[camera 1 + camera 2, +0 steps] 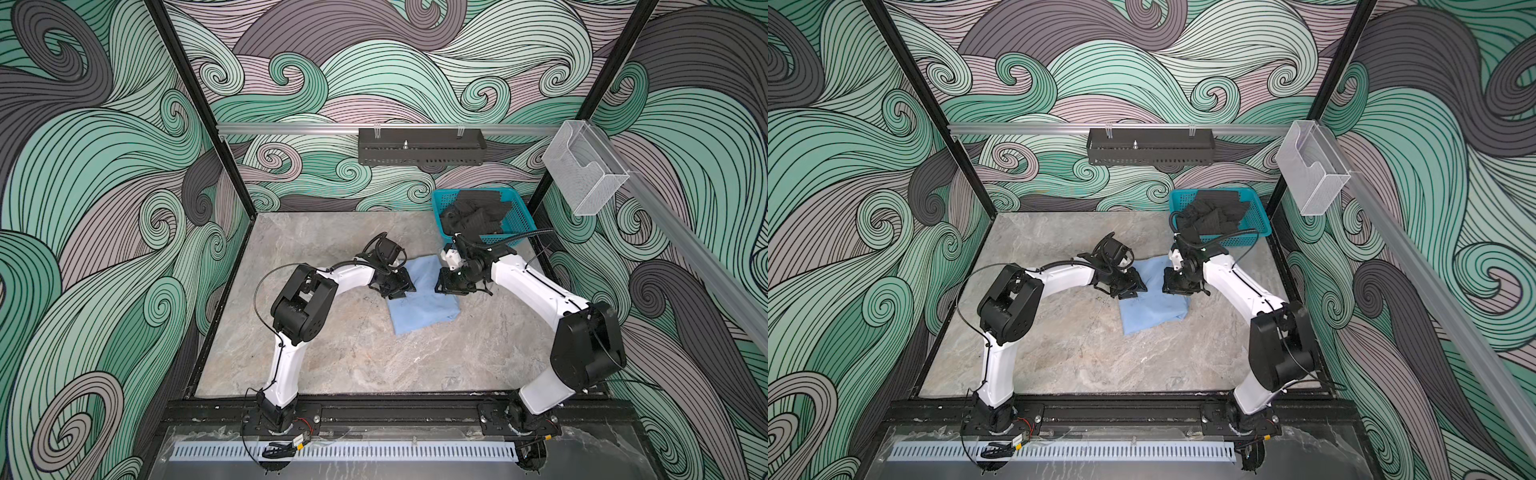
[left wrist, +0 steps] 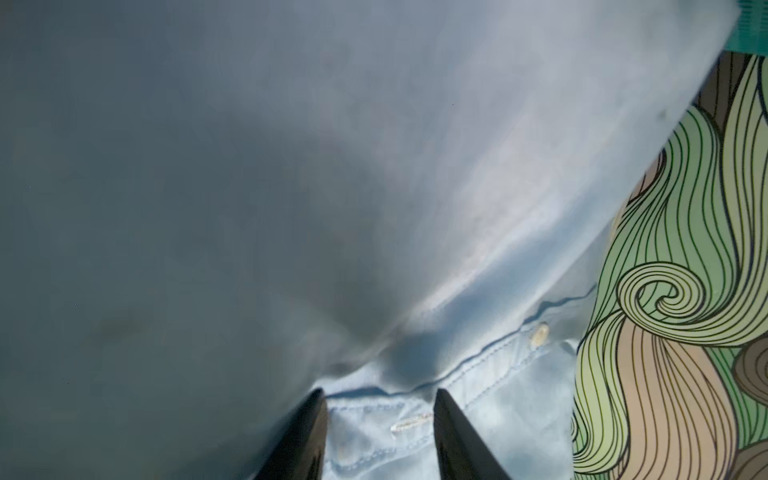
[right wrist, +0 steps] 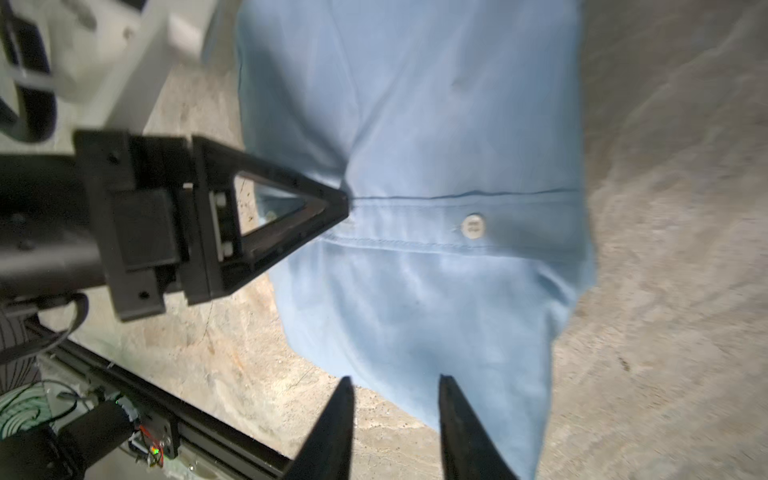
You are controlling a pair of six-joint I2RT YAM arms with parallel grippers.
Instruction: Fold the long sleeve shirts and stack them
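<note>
right gripper (image 3: 397, 378) gapes over shirt (image 3: 415, 124) edge, table (image 3: 665, 291) beyond.

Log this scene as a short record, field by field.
Garment: light blue shirt, partly folded, lying on the table between the two arms
Detail: white button showing on the placket
Left arm: left gripper, jaws apart, tips at the placket
Right arm: right gripper, jaws apart, over the shirt's edge
Container: teal basket at the far right of the table, holding dark clothes
Stack: none visible yet
</note>
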